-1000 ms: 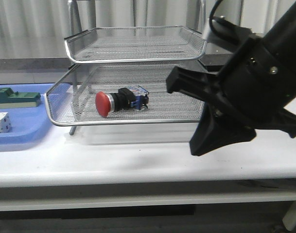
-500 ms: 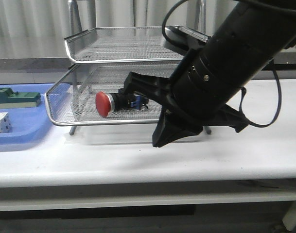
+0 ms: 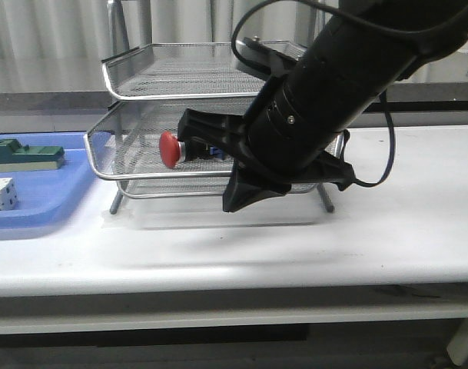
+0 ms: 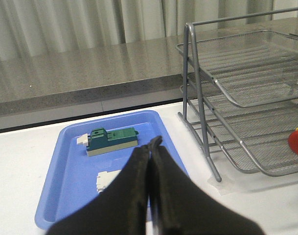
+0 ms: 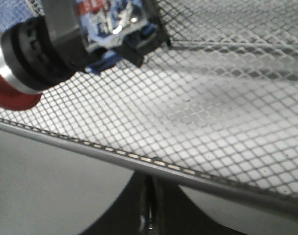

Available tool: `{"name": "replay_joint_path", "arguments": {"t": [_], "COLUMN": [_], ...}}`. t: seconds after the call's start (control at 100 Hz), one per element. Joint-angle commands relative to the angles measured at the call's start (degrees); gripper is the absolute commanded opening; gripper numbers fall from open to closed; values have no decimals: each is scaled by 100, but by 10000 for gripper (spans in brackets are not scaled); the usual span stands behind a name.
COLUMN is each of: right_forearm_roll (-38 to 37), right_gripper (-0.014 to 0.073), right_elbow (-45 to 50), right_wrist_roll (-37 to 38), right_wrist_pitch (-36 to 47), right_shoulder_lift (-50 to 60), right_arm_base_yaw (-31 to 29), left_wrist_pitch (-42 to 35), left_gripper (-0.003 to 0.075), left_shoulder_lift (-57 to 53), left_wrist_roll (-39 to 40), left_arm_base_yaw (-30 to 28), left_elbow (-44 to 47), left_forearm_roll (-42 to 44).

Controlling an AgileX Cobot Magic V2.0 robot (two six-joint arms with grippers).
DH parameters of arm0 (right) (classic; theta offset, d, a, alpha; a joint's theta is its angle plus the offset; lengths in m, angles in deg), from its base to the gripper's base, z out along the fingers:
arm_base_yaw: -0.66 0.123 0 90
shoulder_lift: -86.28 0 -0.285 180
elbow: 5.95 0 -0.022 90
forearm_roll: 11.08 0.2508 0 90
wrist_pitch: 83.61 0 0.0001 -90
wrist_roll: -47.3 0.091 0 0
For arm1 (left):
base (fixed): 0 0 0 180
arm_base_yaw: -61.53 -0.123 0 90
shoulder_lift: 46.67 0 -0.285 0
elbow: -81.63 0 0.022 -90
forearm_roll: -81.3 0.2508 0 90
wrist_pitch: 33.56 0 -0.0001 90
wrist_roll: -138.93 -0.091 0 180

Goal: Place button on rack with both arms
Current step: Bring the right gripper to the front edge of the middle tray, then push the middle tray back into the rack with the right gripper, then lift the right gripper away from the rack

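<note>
The button (image 3: 170, 147) lies on its side in the middle tray of the silver mesh rack (image 3: 210, 73), red head toward the front left. My right gripper (image 3: 232, 201) is shut, its tips low against that tray's front rim. The right wrist view shows the button (image 5: 38, 54) on the mesh just past the rim (image 5: 139, 159), with the shut right gripper (image 5: 149, 193) tucked under it. My left gripper (image 4: 154, 145) is shut and empty over the blue tray (image 4: 70, 196), well apart from the rack (image 4: 246, 73). The left arm is outside the front view.
The blue tray (image 3: 41, 207) sits left of the rack with a green block (image 3: 26, 155) and a white dotted cube (image 3: 1, 194) on it. My bulky right arm (image 3: 349, 69) hides the rack's right half. The table's front edge runs close below.
My right arm swung left and in toward the rack. The middle tray slid back into the rack, carrying the button with it. The gripper stayed shut.
</note>
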State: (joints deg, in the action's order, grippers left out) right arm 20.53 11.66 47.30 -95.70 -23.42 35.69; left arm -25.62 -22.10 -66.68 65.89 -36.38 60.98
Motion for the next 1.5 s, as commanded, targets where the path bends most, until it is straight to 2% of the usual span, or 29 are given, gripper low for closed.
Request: {"name": "replay_joint_path", "arguments": {"t": [0.0, 0.31, 0.74, 1.16, 1.49], "right_forearm_roll": [-14, -79, -220, -253, -999], "right_gripper": [-69, -69, -69, -69, -69], "right_elbow": [-320, -853, -1091, -1091, -865], "right_wrist_roll": [-181, -257, -257, -257, -257], "right_wrist_pitch": [378, 411, 741, -106, -650], "right_shoulder_lift": [137, -116, -303, -108, 716], "right_arm_base_yaw": [-128, -472, -535, -535, -535], "left_wrist_pitch": [-454, -454, -454, -454, -454], "left_gripper": [-21, -21, -21, -21, -21], "left_shoulder_lift": [36, 36, 36, 36, 36], "left_wrist_roll": [57, 57, 57, 57, 57], "left_arm_base_yaw": [-15, -15, -15, -15, -15], "left_elbow": [-153, -153, -153, -153, -153], "left_forearm_roll": [-84, -84, -84, -84, -84]}}
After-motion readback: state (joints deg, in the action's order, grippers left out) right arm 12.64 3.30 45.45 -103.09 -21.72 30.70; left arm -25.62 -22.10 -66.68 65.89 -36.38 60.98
